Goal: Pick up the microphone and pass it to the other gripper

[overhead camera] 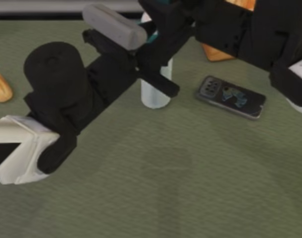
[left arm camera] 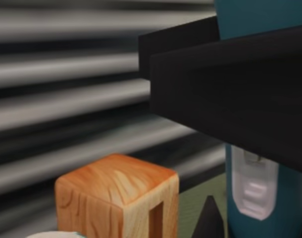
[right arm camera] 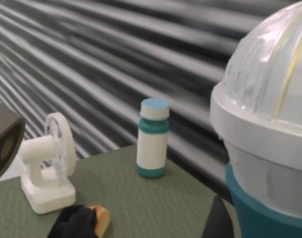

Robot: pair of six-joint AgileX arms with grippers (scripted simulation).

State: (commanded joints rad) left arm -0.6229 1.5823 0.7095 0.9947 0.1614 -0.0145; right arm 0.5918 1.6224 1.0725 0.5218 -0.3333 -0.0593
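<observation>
The microphone (left arm camera: 252, 191) is held off the table at the back middle, upright, with its teal handle and white switch patch close in the left wrist view. Its translucent white head (right arm camera: 270, 99) fills the right side of the right wrist view. From above only slivers of the microphone's teal (overhead camera: 151, 37) show between the two black grippers. My left gripper (overhead camera: 158, 43) is shut on the lower handle, with one fingertip (left arm camera: 210, 220) against it. My right gripper (overhead camera: 167, 22) comes in from the right. Its fingers (left arm camera: 230, 94) clamp the handle just under the head.
The tall white bottle (overhead camera: 155, 94) with a teal band stands on the table far to the left, beyond the bread roll. A phone (overhead camera: 232, 96) lies to its right and a wooden block (overhead camera: 218, 52) behind that. An orange bread roll (overhead camera: 0, 87) sits far left, near a white fan (right arm camera: 47, 168).
</observation>
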